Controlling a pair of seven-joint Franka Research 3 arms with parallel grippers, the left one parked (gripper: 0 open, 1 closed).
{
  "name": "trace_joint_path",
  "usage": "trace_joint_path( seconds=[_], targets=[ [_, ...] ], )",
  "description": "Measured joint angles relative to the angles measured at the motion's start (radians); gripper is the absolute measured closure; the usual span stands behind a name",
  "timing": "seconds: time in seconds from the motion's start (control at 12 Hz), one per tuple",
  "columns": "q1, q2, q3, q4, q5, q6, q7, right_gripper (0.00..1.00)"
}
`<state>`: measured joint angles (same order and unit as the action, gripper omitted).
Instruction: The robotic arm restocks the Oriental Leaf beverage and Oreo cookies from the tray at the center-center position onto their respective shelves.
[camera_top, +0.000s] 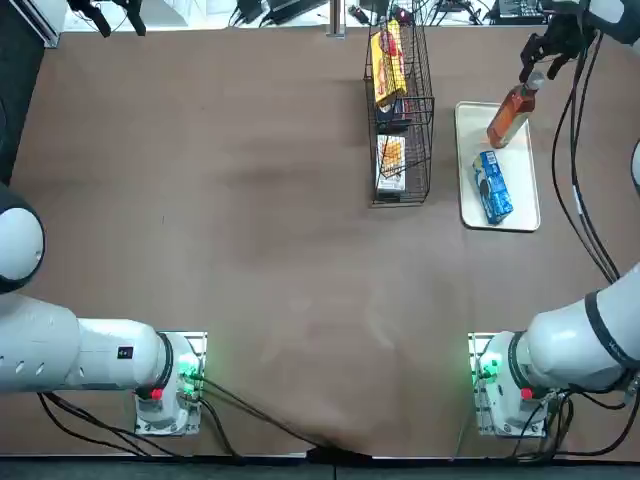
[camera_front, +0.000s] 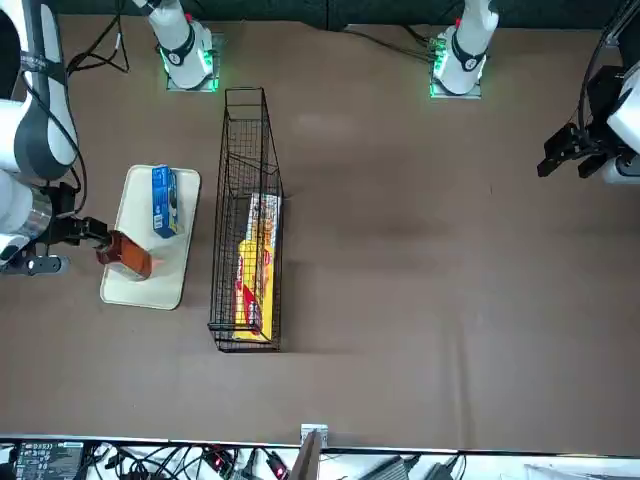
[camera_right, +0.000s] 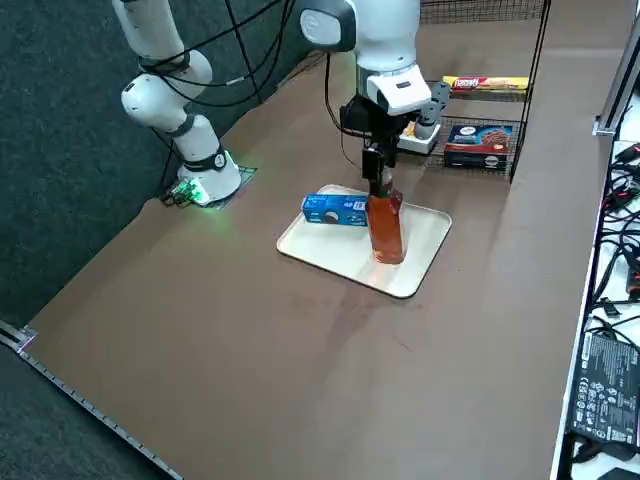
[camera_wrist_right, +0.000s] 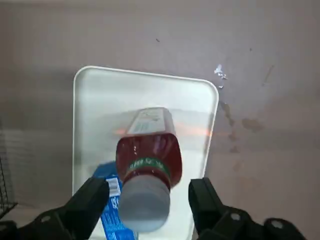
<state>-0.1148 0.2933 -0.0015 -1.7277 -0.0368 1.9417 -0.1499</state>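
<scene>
We see the right claw (camera_wrist_right: 150, 186) of the white rounded-shell robotic arm with black cables (camera_top: 590, 335) above the far part of the tray, as seen from the arm's base. Its two black fingers (camera_wrist_right: 89, 202) are apart. Between them, in the wrist view, we find the grey-looking white cap (camera_wrist_right: 144, 204) of the slim clear plastic bottle of reddish-brown tea (camera_wrist_right: 150, 155), and we see a gap on each side of this cap. So the claw is around the bottle's cap end but is not clamped on it.

The bottle appears to stand on the flat white rectangular tray (camera_top: 525, 185), its cap towards the claw. Just beside it, on the side nearer to the arm's base, the small oblong blue packet of cookies (camera_top: 493, 187) lies on the same tray, outside of the claw.

The tray rests on the brown counter (camera_top: 250, 260). To its left, apart from it, we see the narrow black wire rack (camera_top: 432, 130). In this rack are a yellow packet (camera_top: 388, 65) at the far end, a white box with a food picture (camera_top: 391, 160) at the near end, and a dark blue box (camera_right: 478, 147).
</scene>
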Motion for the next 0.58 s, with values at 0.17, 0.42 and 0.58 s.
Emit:
trace_joint_path(
  seconds=[0.17,0.42,0.58],
  targets=[
    [0.000,0.000,0.000,-0.021,0.008,0.023,0.002,0.01],
    [-0.002,0.000,0.000,-0.034,0.010,0.030,0.004,0.03],
    [-0.005,-0.002,0.000,-0.044,0.010,0.039,0.004,0.06]
  ],
)
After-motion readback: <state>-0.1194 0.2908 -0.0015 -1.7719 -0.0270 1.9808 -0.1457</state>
